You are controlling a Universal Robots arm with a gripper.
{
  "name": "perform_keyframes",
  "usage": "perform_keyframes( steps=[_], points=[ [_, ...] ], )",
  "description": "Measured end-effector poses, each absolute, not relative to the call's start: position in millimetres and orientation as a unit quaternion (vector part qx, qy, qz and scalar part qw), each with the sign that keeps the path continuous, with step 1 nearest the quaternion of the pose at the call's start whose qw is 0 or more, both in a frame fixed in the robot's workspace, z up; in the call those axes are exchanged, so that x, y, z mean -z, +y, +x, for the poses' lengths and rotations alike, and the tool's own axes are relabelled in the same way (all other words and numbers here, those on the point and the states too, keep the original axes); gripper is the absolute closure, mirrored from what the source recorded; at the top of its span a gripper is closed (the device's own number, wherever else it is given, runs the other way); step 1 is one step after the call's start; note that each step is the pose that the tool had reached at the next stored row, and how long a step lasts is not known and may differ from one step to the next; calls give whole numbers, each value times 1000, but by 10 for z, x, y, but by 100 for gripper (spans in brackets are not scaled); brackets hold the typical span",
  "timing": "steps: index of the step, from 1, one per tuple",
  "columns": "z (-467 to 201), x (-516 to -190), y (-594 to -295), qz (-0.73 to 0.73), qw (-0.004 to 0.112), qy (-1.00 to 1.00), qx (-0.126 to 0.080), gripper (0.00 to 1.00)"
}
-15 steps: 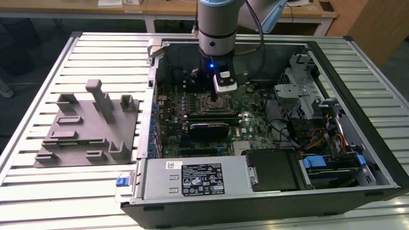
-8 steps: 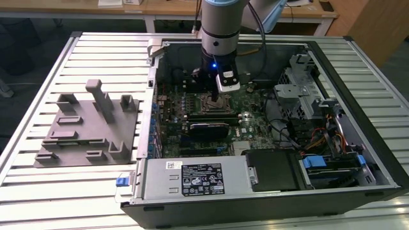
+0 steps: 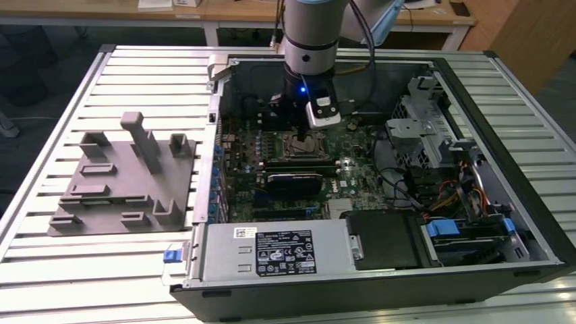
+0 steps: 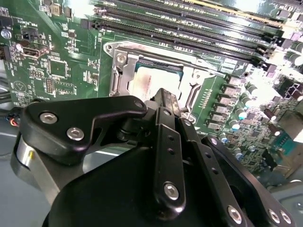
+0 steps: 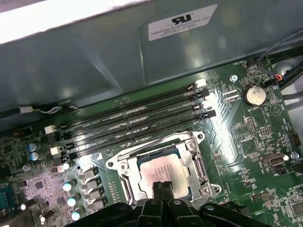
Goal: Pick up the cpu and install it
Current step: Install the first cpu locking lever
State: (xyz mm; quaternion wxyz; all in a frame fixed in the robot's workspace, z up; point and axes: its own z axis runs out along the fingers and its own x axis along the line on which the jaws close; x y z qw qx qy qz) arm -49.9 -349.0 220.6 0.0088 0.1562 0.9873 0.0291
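The cpu (image 5: 161,169), a pale silver square chip, lies flat inside the metal socket frame (image 5: 197,163) on the green motherboard. In the second wrist view the cpu (image 4: 141,81) shows just beyond the black fingertips, within the socket frame (image 4: 117,71). My gripper (image 5: 163,186) stands right over the chip with its two narrow fingers pressed together and nothing between them; their tips sit at or just above the chip's top. The gripper (image 4: 165,96) hides the chip's near part. In the exterior view the gripper (image 3: 303,137) reaches down into the open computer case above the socket (image 3: 307,146).
Several black memory slots (image 5: 137,120) run beside the socket, with a coin battery (image 5: 254,94) nearby. The case wall (image 5: 118,56) rises close behind. A grey fixture block (image 3: 126,179) sits on the slatted table at the exterior view's left. A drive cage (image 3: 423,128) and power supply (image 3: 270,251) stand inside the case.
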Motion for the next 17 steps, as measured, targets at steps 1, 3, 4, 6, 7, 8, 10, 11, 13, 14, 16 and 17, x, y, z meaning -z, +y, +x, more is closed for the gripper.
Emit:
perform_keyframes(
  steps=[1,3,4,6,7,8,10,11,13,14,16,17],
  points=[
    [-497,-2207,-3490,154,8,988,-29,89],
    [-486,-2208,-3490,150,4,988,-28,89],
    [-480,-2208,-3490,148,3,989,-28,89],
    [-459,-2208,-3490,146,-1,989,-27,89],
    [-447,-2208,-3490,146,-4,989,-26,89],
    [-435,-2208,-3490,146,-5,989,-26,89],
    [-433,-2209,-3491,146,-5,989,-26,89],
    [-433,-2209,-3491,146,-5,989,-26,89],
    [-422,-2209,-3490,145,-5,989,-26,89],
    [-408,-2209,-3490,145,-5,989,-26,89],
    [-381,-2208,-3490,143,-5,989,-26,89],
    [-373,-2208,-3491,142,-5,990,-26,89]
  ],
)
